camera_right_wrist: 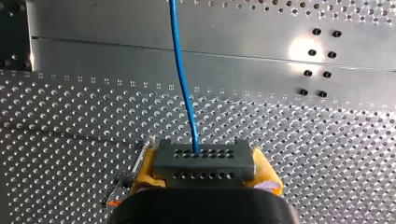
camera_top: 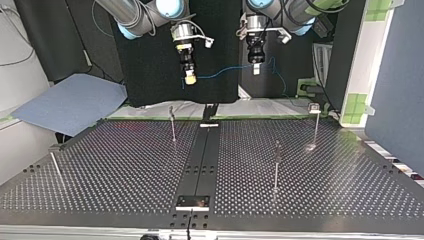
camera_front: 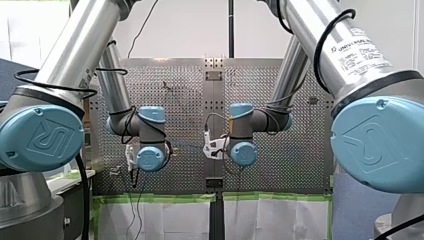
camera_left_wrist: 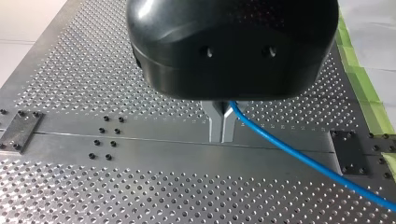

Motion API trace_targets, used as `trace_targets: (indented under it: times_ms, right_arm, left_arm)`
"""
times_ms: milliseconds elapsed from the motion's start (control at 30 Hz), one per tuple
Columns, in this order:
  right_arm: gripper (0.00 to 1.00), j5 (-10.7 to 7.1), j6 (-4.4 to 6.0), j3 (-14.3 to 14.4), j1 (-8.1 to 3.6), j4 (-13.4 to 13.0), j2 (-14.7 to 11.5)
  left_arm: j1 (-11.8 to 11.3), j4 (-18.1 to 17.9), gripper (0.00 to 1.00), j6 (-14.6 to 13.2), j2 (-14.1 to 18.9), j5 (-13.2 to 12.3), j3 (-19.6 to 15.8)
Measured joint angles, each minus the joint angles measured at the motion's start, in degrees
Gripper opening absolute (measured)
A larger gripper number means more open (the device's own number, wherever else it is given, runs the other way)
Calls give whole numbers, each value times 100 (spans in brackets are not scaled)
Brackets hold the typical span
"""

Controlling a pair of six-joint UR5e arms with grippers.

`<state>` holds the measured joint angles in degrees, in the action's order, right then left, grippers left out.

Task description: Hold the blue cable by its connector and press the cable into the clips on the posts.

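The blue cable hangs in a slack span between my two grippers, high above the perforated table. My right gripper is shut on the grey connector with its yellow pads, and the cable leaves the connector's face. My left gripper is shut on the cable with its metal fingers. In the top view my right gripper is left of the middle and my left gripper right of it. Thin posts stand below, with the cable in none of them.
Another thin post leans near the table's edge at the top view's left. A blue sheet lies beyond that corner. A dark centre rail with a small plate runs across the table. Green tape lines one edge.
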<state>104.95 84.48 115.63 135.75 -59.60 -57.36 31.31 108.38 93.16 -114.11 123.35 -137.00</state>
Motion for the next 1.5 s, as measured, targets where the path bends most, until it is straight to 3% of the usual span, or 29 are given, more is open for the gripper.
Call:
trace_targets:
  times_ms: [633, 1100, 1500]
  right_arm:
    - [0, 3, 0, -1, 0, 6, 0]
    - [0, 18, 0, 0, 0, 18, 0]
    - [0, 18, 0, -1, 0, 17, 0]
  left_arm:
    - [-3, 8, 0, -2, -3, 3, -4]
    - [-165, 446, 0, -70, -607, 183, -9]
    - [-167, 457, 0, -70, -675, 185, -9]
